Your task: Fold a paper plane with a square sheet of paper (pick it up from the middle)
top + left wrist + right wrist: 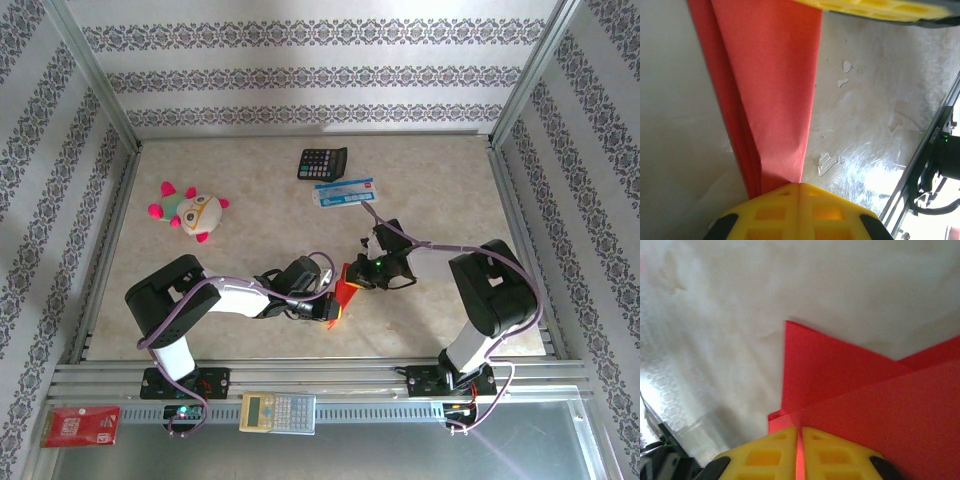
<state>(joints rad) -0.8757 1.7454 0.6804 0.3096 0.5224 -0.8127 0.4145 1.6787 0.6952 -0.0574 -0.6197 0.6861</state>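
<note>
Two pinches on the red paper (348, 291), near middle of the table (240, 190): left gripper (799, 186) clamped and right gripper (800, 432) still closing, each on a folded edge. Risk — pulling apart or moving out of sync tears the sheet, or it slips and the crease skews.

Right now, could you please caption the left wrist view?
Left tool clamps the folded red paper over the beige table.
</note>
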